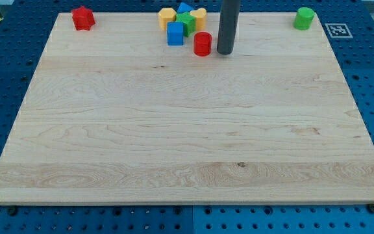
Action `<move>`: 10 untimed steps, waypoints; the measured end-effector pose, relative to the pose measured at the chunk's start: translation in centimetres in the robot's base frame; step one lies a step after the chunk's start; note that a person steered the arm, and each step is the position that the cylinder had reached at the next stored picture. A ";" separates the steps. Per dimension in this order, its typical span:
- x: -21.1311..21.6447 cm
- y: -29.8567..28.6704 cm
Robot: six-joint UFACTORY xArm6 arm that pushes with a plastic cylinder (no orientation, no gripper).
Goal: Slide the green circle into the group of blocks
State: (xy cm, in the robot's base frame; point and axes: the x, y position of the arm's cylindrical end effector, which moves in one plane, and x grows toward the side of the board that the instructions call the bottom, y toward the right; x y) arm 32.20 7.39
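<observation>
The green circle [304, 18] sits alone near the board's top right corner. A group of blocks lies at the top middle: a yellow block [167, 16], a blue cube [174, 34], a green star-like block [187, 23], a second blue block [184, 8] behind it, a second yellow block [199, 17] and a red cylinder [202, 43]. My tip [224, 52] is just right of the red cylinder, far to the left of the green circle.
A red block [82, 17] sits near the top left corner of the wooden board [187, 143]. A black-and-white marker tag [337, 29] lies off the board at the top right, on the blue pegboard.
</observation>
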 end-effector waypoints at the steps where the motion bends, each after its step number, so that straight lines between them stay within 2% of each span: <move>1: 0.0 -2.6; 2: 0.0 -6.6; 3: 1.7 -4.9; 4: 4.8 4.3; 5: 3.5 13.8; 6: -1.1 20.3; 7: -5.8 21.7; 9: -13.0 21.1; 10: -13.0 19.5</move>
State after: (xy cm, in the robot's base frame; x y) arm 19.15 26.86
